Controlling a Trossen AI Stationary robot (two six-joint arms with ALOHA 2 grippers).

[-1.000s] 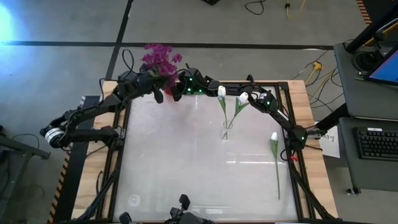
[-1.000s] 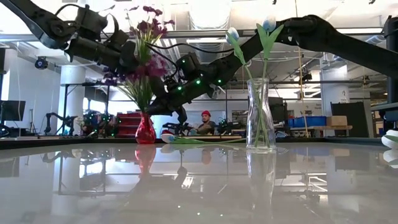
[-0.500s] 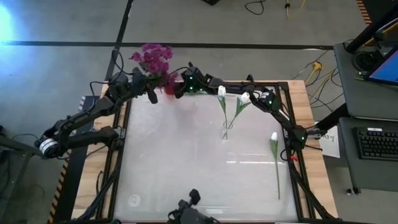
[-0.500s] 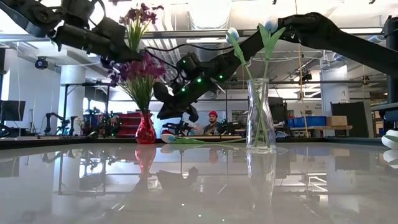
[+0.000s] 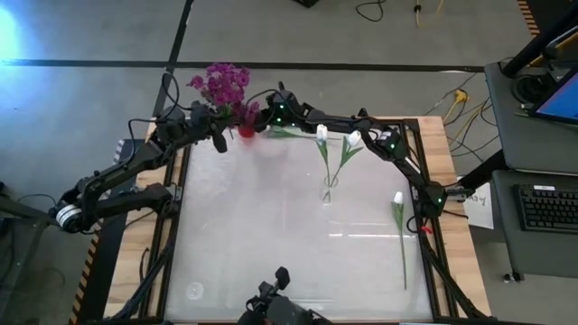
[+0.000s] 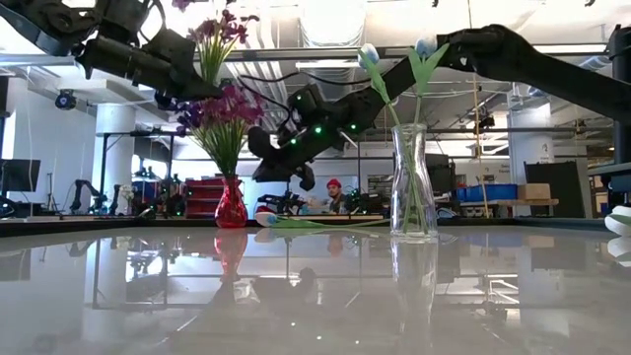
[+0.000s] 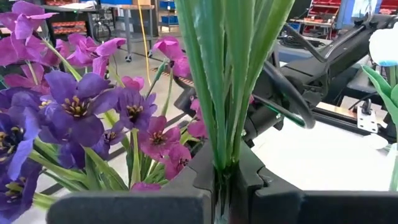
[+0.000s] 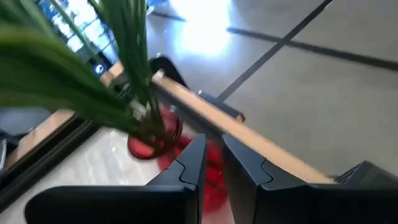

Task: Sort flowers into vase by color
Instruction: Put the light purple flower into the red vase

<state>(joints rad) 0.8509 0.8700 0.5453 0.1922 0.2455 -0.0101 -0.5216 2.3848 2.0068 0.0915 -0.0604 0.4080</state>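
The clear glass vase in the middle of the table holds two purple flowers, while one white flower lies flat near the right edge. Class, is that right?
Not quite. The clear glass vase holds two white flowers, not purple ones, as the high view shows. The purple flowers are in the red vase. One white flower does lie flat near the right edge.

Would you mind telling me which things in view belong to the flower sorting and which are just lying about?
Part of the job:
- purple flowers in the red vase
- purple stem clamped in the left gripper
- white tulips in the clear vase
- white tulip lying on the table
- right gripper near the red vase

Just lying about:
- keyboard
- floor cables
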